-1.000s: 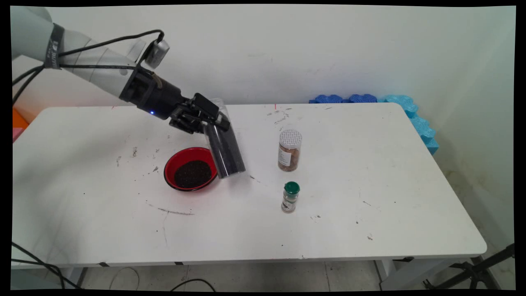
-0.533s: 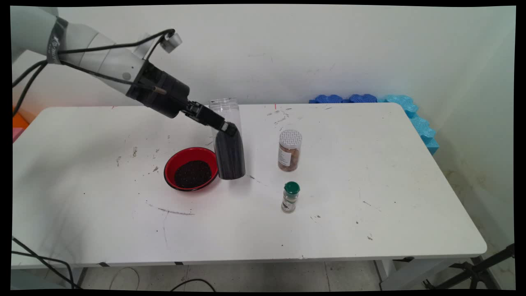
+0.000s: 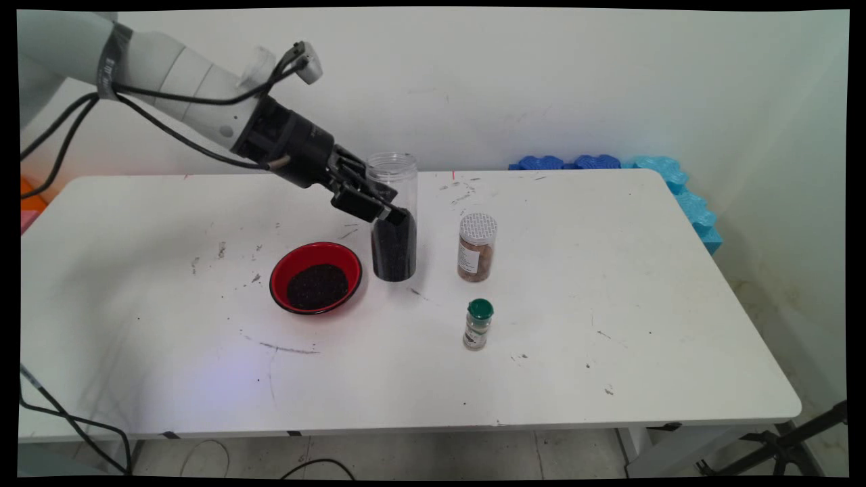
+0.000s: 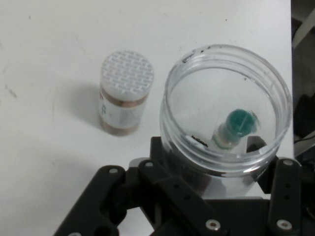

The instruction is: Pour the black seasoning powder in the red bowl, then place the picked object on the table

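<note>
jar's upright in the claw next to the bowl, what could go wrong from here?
1. The clear jar has no lid and holds dark grains; the claw grips it well above its base, so a tilt or slip could spill them on the table.
2. The white-lidded jar stands close to its right; a sideways swing might knock it over.
3. The red bowl, already holding grains, sits just to its left and could get clipped.
</note>
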Robot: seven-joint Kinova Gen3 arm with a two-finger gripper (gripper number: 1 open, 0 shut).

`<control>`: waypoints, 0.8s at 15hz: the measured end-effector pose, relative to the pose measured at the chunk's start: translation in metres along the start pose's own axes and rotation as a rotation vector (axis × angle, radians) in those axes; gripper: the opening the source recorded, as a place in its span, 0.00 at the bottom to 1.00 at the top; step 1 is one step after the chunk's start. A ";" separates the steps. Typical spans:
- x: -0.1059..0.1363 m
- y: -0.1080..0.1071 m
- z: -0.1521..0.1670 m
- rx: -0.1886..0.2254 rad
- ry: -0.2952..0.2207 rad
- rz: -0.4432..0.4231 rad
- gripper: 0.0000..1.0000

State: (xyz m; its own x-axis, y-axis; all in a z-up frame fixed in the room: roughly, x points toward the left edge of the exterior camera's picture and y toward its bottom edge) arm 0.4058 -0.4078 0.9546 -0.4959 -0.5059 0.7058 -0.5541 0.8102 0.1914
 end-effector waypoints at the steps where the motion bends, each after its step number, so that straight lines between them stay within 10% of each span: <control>1: 0.001 0.001 0.002 0.004 0.000 0.032 0.00; 12: -0.008 0.015 0.023 0.033 -0.001 0.240 0.00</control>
State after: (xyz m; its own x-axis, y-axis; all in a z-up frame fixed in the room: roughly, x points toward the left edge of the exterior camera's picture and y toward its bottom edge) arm 0.3861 -0.3990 0.9365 -0.6167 -0.2999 0.7279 -0.4414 0.8973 -0.0043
